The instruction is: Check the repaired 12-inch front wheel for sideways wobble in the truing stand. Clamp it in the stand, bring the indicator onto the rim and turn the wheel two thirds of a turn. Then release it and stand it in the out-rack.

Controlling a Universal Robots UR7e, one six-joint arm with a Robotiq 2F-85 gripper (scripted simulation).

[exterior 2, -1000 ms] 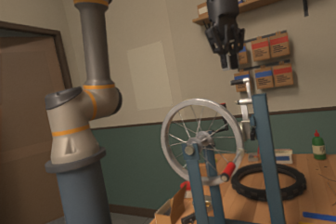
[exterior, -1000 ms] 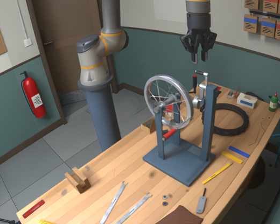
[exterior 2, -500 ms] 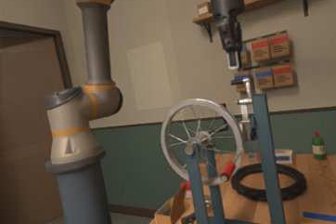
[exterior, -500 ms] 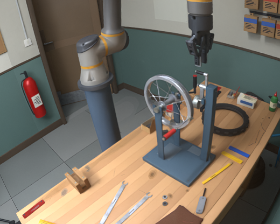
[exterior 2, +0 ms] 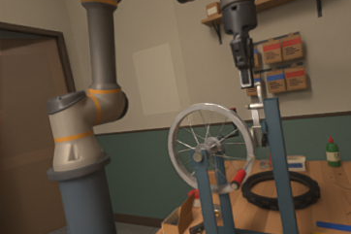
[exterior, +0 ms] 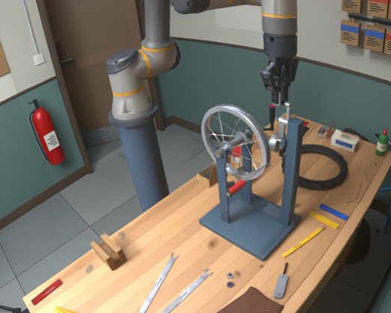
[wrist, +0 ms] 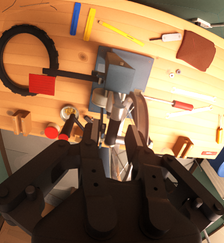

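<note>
My gripper (exterior: 279, 101) hangs partly open and empty above the truing stand's taller post (exterior: 292, 165), pointing straight down just over the indicator arm's black-tipped handle (wrist: 112, 129). The small silver spoked wheel (exterior: 234, 142) sits upright in the blue truing stand (exterior: 250, 218), its axle on the shorter post. A red-handled clamp lever (exterior: 236, 187) sticks out below the hub. The round indicator dial (exterior: 276, 142) sits by the rim near the taller post. The wooden out-rack (exterior: 109, 251) stands at the bench's near left end.
A small open box (exterior: 208, 175) sits at the bench's left edge behind the stand. A black tyre (exterior: 319, 166) lies flat to the right of the stand. Two spanners (exterior: 175, 282), nuts, tyre levers (exterior: 328, 215) and a brown cloth (wrist: 195, 50) are scattered over the near bench.
</note>
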